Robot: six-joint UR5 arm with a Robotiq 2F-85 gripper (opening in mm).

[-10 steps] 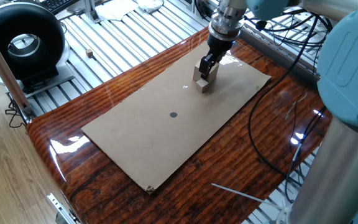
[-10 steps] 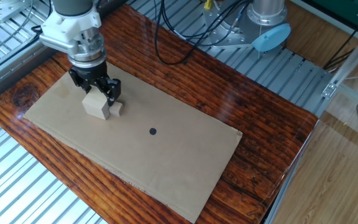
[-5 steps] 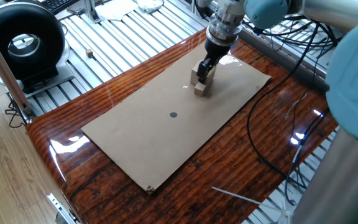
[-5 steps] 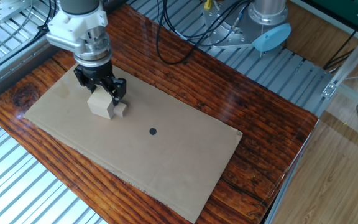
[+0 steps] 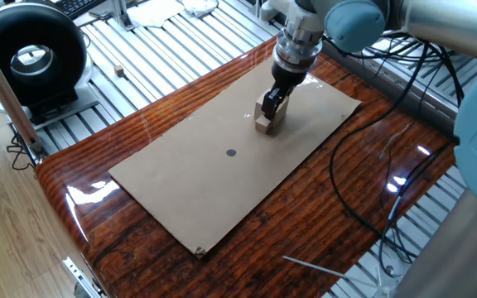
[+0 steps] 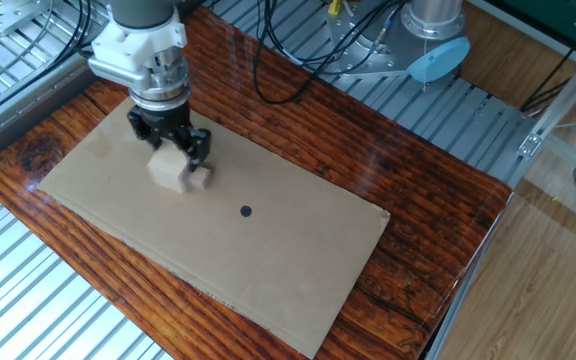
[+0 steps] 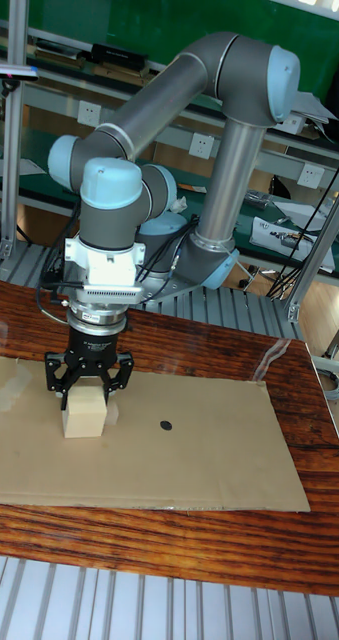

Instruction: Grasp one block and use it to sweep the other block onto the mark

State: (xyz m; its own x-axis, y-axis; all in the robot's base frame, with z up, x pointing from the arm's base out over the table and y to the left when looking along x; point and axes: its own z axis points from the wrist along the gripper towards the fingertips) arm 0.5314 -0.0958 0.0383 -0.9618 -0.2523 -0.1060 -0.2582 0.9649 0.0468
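Observation:
My gripper (image 6: 173, 152) is shut on the larger tan block (image 6: 170, 169), which it holds low against the brown cardboard (image 6: 268, 270). The small tan cube (image 6: 199, 179) rests against the side of the big block that faces the dark round mark (image 6: 246, 211), a short gap away from the dot. From the opposite side, the gripper (image 5: 277, 93) stands over the big block (image 5: 266, 105), with the small cube (image 5: 262, 126) just in front of it and the mark (image 5: 231, 152) further on. In the tall view the gripper (image 7: 87, 385) grips the big block (image 7: 84, 413) left of the mark (image 7: 166, 425).
The cardboard lies on a glossy wooden table (image 5: 321, 223). Black cables (image 5: 363, 141) trail over the table's right side. A black round fan (image 5: 31, 58) stands beyond the left end, and a thin metal rod (image 5: 317, 261) lies near the front edge.
The gripper has carried the big block along the cardboard toward the mark, and the small cube has slid ahead of it the same way.

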